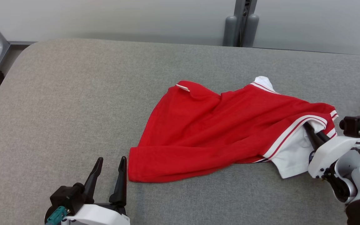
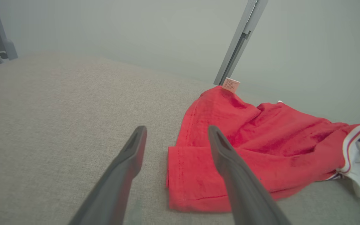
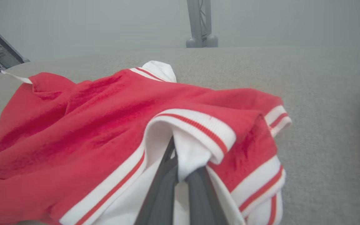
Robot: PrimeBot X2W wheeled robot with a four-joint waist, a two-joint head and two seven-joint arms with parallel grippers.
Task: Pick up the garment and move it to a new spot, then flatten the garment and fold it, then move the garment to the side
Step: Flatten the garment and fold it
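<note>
No text, brand or number can be read. A small pale tag [image 2: 231, 85] is seen standing up from the far edge of the red garment [image 2: 261, 147]; rows of fine print are carried on it, too small to be made out.

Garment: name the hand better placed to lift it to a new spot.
Right. The right hand is shut on the garment at its white striped trim. The left hand stands open beside the red hem, gripping nothing.
</note>
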